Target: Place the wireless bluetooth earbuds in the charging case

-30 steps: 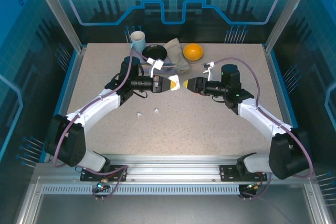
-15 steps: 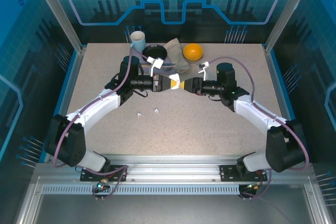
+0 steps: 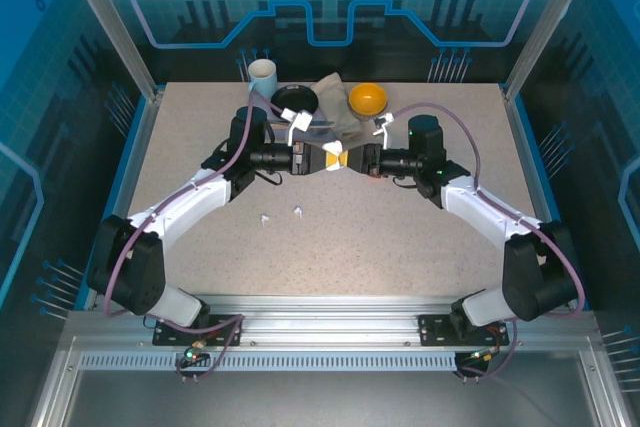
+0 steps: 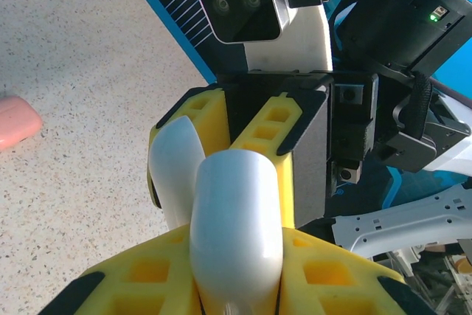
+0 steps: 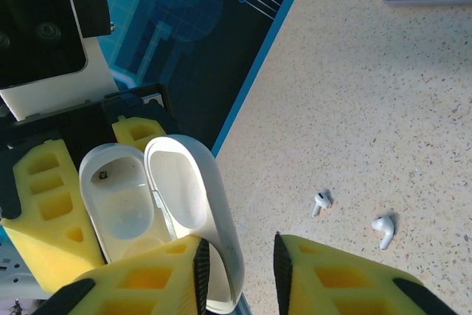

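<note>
My left gripper point(image 3: 325, 158) is clenched on the open charging case point(image 5: 118, 197) mid-table. My right gripper point(image 5: 240, 271) straddles its lid point(image 5: 188, 189), jaws loose. Two white earbuds point(image 5: 321, 201) lie nearer.

The left arm point(image 3: 190, 202) and right arm point(image 3: 490, 212) stretch in from the lower corners and meet nose to nose at upper centre. The left gripper point(image 3: 327, 159) clamps a white case point(image 4: 236, 234). The right gripper point(image 3: 360, 160) faces it, fingers slightly apart.
</note>
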Robot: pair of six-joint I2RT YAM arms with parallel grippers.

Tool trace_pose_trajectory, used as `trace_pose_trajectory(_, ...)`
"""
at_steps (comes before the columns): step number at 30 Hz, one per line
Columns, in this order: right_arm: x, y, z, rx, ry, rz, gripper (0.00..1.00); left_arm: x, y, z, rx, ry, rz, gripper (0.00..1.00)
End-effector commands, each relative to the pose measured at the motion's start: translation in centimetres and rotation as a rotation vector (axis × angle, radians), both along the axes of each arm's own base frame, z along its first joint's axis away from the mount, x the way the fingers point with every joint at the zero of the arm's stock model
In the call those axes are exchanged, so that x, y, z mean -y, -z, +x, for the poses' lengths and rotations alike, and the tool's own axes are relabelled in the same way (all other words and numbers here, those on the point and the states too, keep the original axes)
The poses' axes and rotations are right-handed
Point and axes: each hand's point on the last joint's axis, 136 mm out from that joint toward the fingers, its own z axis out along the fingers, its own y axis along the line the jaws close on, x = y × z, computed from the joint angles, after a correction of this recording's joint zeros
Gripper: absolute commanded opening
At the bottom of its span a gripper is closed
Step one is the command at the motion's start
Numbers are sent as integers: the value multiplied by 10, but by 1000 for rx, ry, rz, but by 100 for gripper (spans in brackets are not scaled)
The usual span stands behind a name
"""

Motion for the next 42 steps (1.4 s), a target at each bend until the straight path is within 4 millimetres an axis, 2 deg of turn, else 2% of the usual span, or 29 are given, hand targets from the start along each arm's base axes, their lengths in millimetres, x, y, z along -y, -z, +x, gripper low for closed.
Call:
trace_pose_trajectory(1,-10,-12,-3,38,-47,19,27,5,-21,1,38,26,-39,10)
trace_pose_trajectory(8,-13,-10,-1,38,-47,14,13,6,-22,1,36,30,-47,10)
trace_pose_trajectory(11,-12,-11,1,37,-38,6,4,5,-22,1,36,29,-45,15)
trace_pose_trajectory(12,-11,-10,2,37,-33,-1,0,5,-21,2,35,24,-42,19)
trace_pose_trajectory(14,-10,-10,3,35,-27,-20,0,4,-20,3,38,12,-32,33)
trace_pose_trajectory(15,-8,-10,5,38,-22,-36,0,3,-19,4,37,2,-19,49)
trace_pose_trajectory(16,-7,-8,5,36,-20,-56,0,2,-18,5,37,-6,-10,57)
trace_pose_trajectory(20,3,-3,6,62,-39,-156,0,-3,-23,4,57,-6,25,74)
trace_pose_trajectory(25,17,5,9,138,-104,-344,0,-15,-28,-1,66,22,95,77)
trace_pose_trajectory(32,17,18,9,201,-260,-449,0,-18,-17,-19,-12,161,197,77)
trace_pose_trajectory(36,17,25,9,217,-312,-487,0,-23,-3,-21,-45,190,267,76)
trace_pose_trajectory(42,20,43,8,200,-348,-532,0,-35,29,-10,-124,169,332,76)
